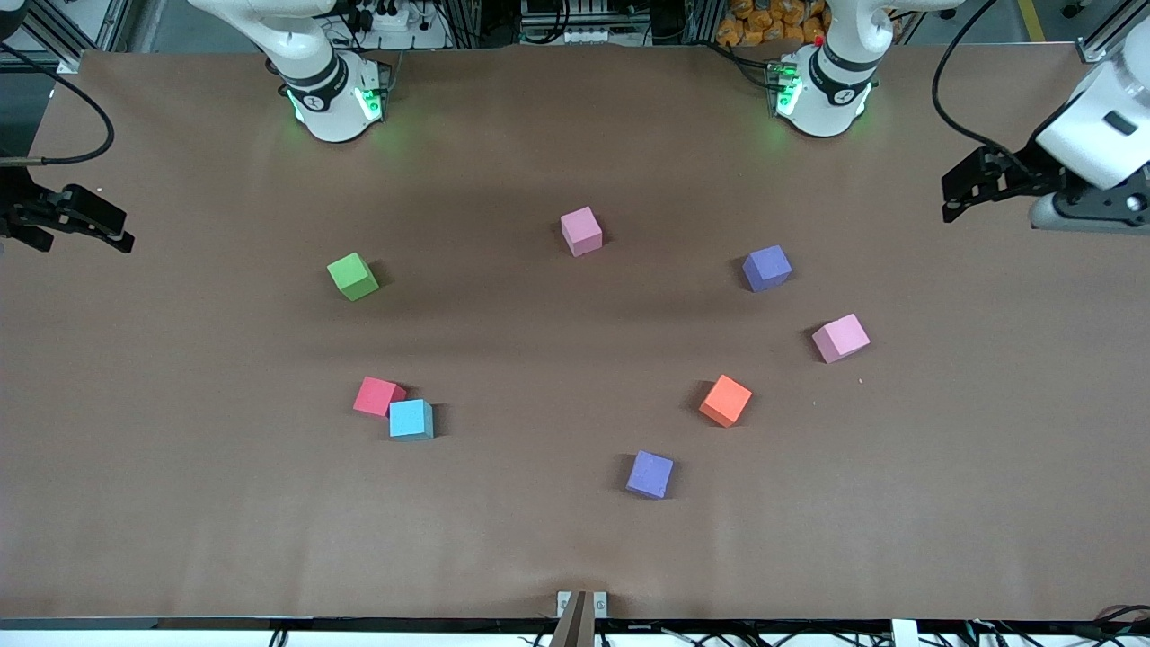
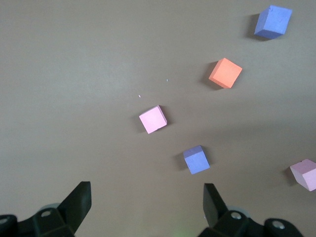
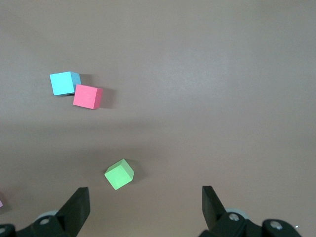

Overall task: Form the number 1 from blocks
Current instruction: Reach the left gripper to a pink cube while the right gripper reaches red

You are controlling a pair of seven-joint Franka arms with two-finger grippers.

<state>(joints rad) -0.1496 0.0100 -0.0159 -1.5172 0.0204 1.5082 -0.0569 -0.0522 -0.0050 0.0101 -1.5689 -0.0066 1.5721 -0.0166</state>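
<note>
Blocks lie scattered on the brown paper-covered table (image 1: 180, 503), all matte, foam-like cubes of one size with soft edges; no writing or label can be read on any of them.

The left gripper (image 2: 147, 203) hangs in the air over the left arm's end of the table, its black fingers (image 2: 79, 200) spread wide, holding and touching nothing. Closest to it on the table is a light pink block (image 1: 841, 338), with a purple cube (image 1: 766, 268) near that one. Farther out from this gripper sit the orange block (image 1: 725, 400), turned cornerwise, and a second purple cube (image 1: 650, 474), the cube nearest the front camera. The other light pink block (image 1: 581, 231) lies about midway between the two arms' ends, closer to the robot bases than any other cube.

The right gripper (image 3: 146, 202) waits in the air over the right arm's end of the table, likewise released, fingers wide apart and empty. A green cube (image 1: 352, 276) is the nearest thing to it. Farther off, and nearer the front camera than the green cube, the red block (image 1: 378, 396) and the light blue block (image 1: 411, 419) sit pressed together at a corner.
</note>
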